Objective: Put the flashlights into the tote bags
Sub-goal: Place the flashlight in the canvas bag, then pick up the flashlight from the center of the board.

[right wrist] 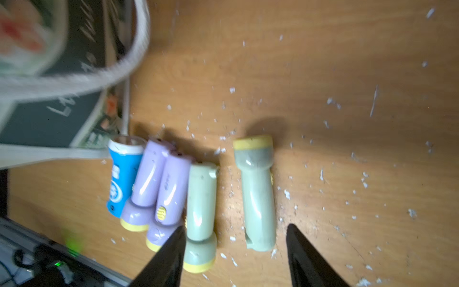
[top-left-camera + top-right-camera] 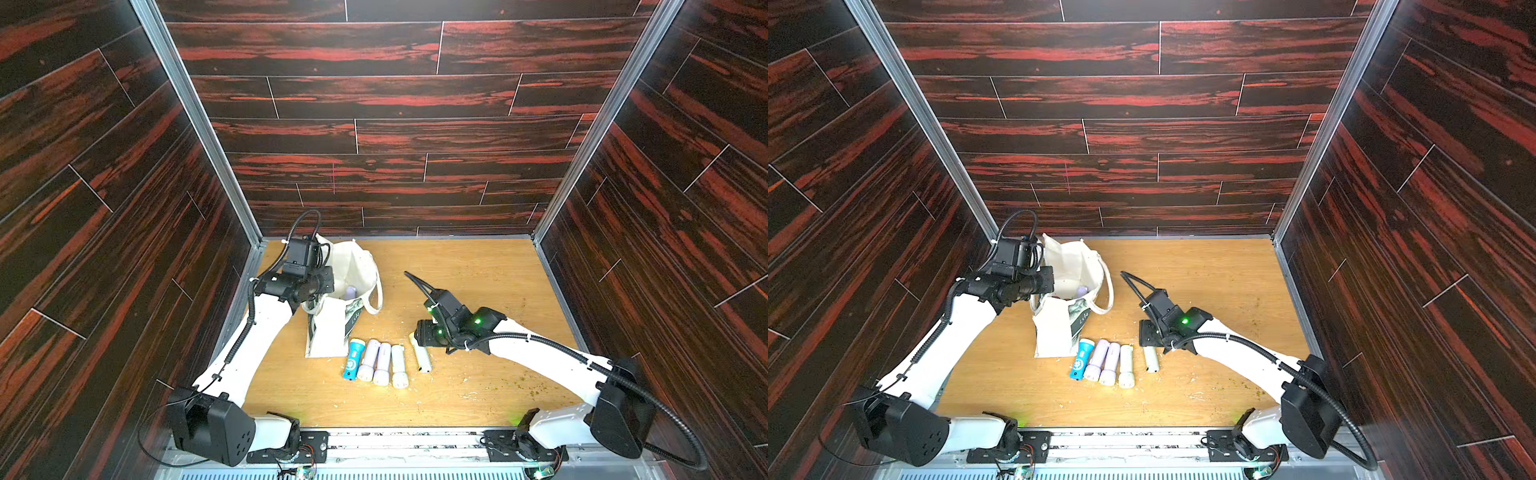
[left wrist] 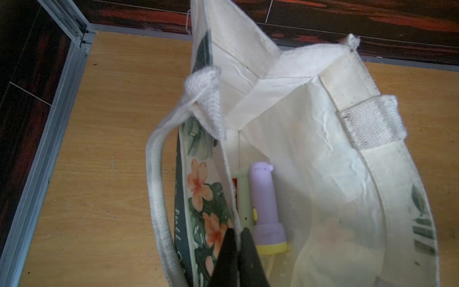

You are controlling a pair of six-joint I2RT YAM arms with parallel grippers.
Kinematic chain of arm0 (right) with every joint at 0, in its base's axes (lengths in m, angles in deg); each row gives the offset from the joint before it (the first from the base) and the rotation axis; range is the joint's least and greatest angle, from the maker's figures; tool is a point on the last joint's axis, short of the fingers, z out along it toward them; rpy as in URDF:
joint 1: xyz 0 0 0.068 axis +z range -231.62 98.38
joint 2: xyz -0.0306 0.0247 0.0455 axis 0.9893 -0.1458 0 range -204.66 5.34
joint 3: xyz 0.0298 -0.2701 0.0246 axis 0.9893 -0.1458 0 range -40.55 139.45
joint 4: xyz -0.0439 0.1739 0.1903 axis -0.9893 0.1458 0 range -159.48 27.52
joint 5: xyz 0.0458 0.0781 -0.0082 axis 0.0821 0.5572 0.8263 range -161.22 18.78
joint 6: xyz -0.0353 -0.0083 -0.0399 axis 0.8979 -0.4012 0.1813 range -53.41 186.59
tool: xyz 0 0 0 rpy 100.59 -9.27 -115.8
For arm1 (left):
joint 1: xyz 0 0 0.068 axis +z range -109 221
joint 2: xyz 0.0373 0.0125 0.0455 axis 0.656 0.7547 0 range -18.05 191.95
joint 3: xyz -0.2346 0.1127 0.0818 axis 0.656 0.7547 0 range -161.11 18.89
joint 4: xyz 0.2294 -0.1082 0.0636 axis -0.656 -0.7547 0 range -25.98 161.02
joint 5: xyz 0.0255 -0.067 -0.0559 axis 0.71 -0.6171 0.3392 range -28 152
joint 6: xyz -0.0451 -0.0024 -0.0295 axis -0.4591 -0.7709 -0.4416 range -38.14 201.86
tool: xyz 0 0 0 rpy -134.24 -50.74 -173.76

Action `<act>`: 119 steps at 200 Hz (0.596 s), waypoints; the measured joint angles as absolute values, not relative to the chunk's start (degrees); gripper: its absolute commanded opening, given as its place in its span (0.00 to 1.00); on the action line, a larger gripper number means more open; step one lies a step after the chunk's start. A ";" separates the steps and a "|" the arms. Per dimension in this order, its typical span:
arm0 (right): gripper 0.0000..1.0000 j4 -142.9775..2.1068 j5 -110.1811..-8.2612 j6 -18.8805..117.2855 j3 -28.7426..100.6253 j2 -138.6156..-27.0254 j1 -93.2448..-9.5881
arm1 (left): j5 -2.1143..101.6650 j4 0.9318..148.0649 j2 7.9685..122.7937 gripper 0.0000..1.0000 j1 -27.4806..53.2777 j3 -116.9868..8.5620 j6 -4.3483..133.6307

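The cream tote bag (image 2: pixel 353 266) (image 2: pixel 1075 266) stands open at the back left. My left gripper (image 3: pixel 238 229) is shut on the bag's left rim. Inside the bag (image 3: pixel 323 174) lie a lilac flashlight (image 3: pixel 263 198) and a pale green one (image 3: pixel 243 196). On the table in front of the bag, a blue flashlight (image 1: pixel 121 179), two lilac ones (image 1: pixel 149 174) (image 1: pixel 171 191) and a pale green one (image 1: pixel 201 198) lie side by side. Another pale green flashlight (image 1: pixel 258 193) (image 2: pixel 422 355) lies apart. My right gripper (image 1: pixel 236 226) is open low over the two pale green ones, touching neither.
White flakes (image 1: pixel 323 124) litter the wooden table. One loop handle (image 2: pixel 376 299) of the bag hangs toward the table's middle. Dark wood-pattern walls and a metal frame rail (image 3: pixel 49 124) close in the table on three sides.
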State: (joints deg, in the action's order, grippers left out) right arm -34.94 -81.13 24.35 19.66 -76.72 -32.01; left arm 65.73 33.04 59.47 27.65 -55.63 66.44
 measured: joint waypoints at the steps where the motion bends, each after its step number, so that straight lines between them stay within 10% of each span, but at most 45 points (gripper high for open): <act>1: 0.64 -34.90 -81.13 24.33 19.70 -76.83 -31.93 | 65.75 33.04 59.47 0.00 27.68 -55.63 66.44; 119: 0.57 -30.50 -83.91 22.32 24.36 -92.43 -30.09 | 64.09 33.19 59.47 0.00 28.27 -55.48 66.40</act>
State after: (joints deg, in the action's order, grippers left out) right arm -30.50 -83.91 22.32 24.36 -92.43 -30.09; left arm 64.09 33.19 59.47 28.27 -55.48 66.40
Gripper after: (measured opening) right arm 0.576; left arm 0.074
